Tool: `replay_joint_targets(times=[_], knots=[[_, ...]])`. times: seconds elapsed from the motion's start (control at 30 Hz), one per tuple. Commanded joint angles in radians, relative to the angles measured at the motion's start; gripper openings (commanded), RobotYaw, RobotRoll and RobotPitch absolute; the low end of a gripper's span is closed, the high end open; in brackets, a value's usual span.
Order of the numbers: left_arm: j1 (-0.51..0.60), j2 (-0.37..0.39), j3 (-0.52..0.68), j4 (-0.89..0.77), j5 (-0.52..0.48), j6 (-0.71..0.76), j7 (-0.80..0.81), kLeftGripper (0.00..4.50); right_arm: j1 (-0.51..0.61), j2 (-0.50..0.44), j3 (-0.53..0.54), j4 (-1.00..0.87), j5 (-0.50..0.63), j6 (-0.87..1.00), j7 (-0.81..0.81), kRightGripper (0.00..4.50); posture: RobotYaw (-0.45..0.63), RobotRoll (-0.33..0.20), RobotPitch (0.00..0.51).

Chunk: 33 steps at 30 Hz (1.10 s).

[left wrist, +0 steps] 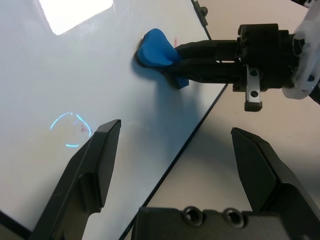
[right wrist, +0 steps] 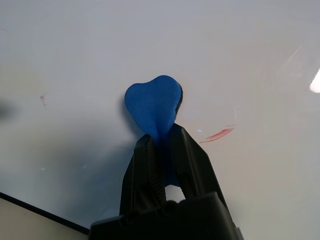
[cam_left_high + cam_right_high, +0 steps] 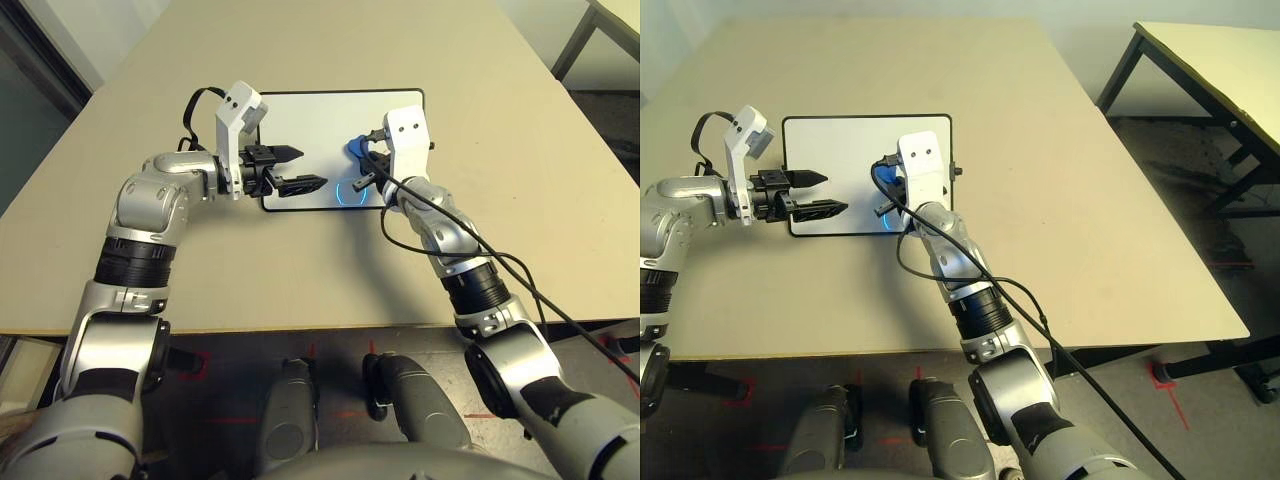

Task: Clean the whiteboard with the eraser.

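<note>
The whiteboard [image 3: 320, 120] lies flat on the tan table, a little nearer me than the centre. My right gripper [image 2: 161, 137] is shut on the blue eraser [image 2: 152, 102], pressing it onto the board's right part [image 3: 355, 148]. A faint red smear [image 2: 217, 134] sits on the board beside the eraser. A thin blue ring of reflected light lies near the board's front edge, just nearer me than the eraser. My left gripper [image 3: 305, 168] hovers open over the board's left half, its fingertips pointing right toward the eraser [image 1: 156, 47], with nothing between them.
The tan table [image 3: 300, 270] spreads wide around the board. A black cable [image 3: 470, 240] loops along my right forearm. A second table [image 3: 1200, 80] with black legs stands off to the right, across a gap of floor.
</note>
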Motion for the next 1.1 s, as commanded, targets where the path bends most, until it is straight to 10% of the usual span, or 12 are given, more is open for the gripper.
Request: replay_joint_targets(times=[0.03,1.1], knots=[[0.002,0.007,-0.012,0.000,0.010,0.000,-0.009,4.50,0.020,-0.052,-0.045,0.107,-0.016,0.035,-0.029,0.31,-0.07,0.000,0.165],[-0.014,-0.001,-0.016,0.014,0.019,-0.007,-0.020,4.50,0.091,-0.090,-0.041,0.076,-0.025,0.077,-0.035,0.31,-0.07,0.000,0.165]])
